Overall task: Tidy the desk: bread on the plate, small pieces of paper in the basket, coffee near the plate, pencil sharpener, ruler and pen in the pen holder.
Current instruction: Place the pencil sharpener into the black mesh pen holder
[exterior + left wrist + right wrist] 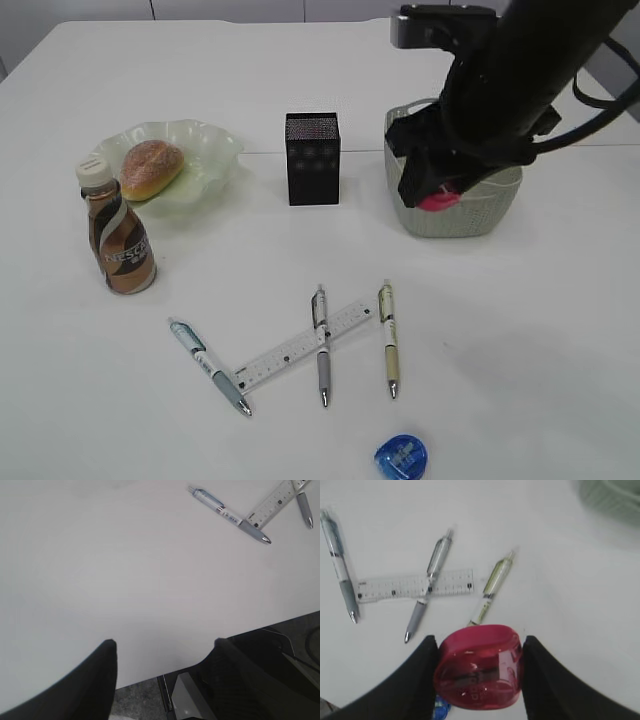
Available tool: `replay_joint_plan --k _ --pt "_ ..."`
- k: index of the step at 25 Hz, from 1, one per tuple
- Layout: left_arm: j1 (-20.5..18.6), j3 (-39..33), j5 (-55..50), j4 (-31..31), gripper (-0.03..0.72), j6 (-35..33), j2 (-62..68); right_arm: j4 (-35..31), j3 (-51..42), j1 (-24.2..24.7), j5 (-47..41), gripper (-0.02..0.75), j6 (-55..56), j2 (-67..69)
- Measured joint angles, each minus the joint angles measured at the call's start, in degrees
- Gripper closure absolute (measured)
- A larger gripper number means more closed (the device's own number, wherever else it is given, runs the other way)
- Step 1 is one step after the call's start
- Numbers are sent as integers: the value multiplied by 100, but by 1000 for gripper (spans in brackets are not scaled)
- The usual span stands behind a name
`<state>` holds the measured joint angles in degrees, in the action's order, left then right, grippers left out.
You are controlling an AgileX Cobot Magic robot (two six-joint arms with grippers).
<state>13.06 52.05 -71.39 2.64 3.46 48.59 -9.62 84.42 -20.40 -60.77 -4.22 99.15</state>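
1. Toward the table's back right, the right gripper [477, 672] is clamped on a red pencil sharpener [478, 666], hanging beside the basket [470, 215] though its goal, the black pen holder [313, 158], stands at the back centre
2. Near the front edge lie three pens, the middle pen [322, 345] crossing the ruler [300, 348]; a blue sharpener [402, 458] sits at the very front
3. At the back left, bread [151, 168] rests on the plate [215, 150], with the coffee bottle [118, 232], labelled NESCAFE, just beside it
4. Over the front edge, the left gripper [162, 680] hangs apart, empty
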Motion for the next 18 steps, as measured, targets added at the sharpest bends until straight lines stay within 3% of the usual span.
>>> replay_joint_plan --k 18 --pt "0 0 0 0 255 0 0 12 -11 0 3741 372 -537 31"
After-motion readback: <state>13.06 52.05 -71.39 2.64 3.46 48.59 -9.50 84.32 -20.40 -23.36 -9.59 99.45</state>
